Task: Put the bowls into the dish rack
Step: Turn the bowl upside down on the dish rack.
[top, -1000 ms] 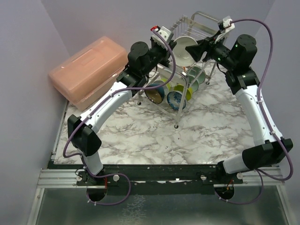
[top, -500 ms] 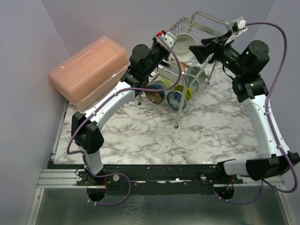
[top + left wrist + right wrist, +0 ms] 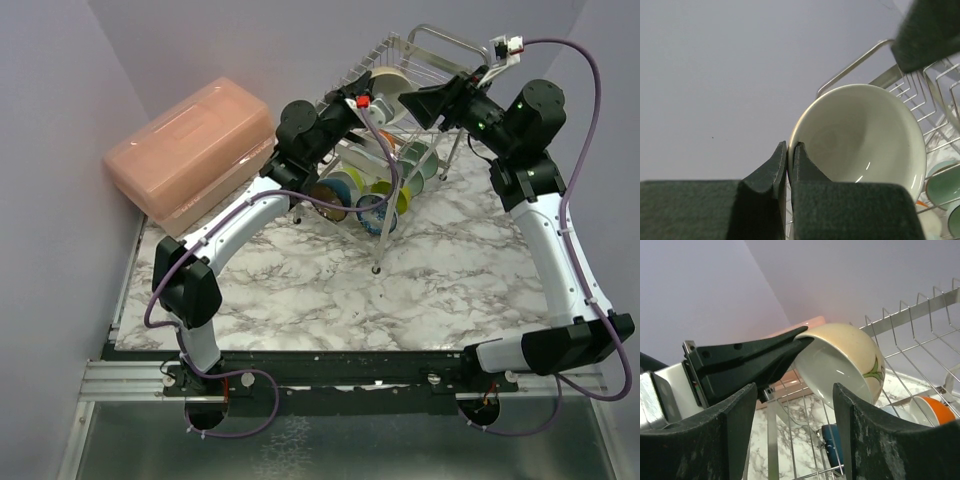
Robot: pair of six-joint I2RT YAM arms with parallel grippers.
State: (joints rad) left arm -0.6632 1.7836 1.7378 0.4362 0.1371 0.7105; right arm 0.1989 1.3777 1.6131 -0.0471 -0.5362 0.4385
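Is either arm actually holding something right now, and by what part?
The left end effector pinches the cream bowl by its rim; the right end effector holds nothing.

We see 1 cream bowl (image 3: 845, 360) with a green leaf motif, a shiny silver dish rack (image 3: 420, 58), a salmon-pink box (image 3: 190, 150), and a white table (image 3: 330, 290) veined grey.

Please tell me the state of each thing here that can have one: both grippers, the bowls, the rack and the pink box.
left gripper: jaws shut on the cream bowl rim.
right gripper: jaws open, holding nothing.
cream bowl: tilted, held at the upper tier.
dish rack: upright, lower tier loaded.
lower bowls: standing on edge.
pink box: lid shut.
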